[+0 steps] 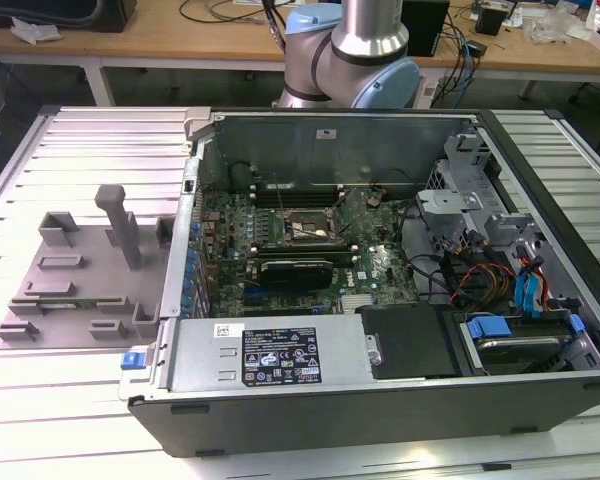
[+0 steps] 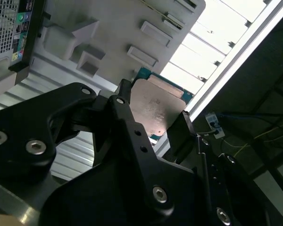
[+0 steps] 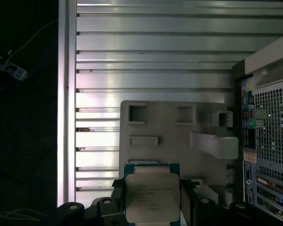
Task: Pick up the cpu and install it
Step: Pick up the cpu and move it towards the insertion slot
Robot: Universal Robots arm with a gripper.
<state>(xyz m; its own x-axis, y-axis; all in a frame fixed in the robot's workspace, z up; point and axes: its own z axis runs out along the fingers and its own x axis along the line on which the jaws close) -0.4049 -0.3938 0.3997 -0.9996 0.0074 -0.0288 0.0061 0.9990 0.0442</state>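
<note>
Gripper (image 3: 153,194) was clamped edgewise on the cpu (image 3: 152,200) over the grey fixture tray (image 1: 70,290), exterior view 9 o'clock of the open case (image 1: 380,140); judged the carry wanted a level chip and steady squeeze.

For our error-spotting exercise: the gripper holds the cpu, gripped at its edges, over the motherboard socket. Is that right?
Not quite. The gripper holds the cpu at its edges, but over the grey fixture plate, not the socket, as the first wrist view shows.
</note>
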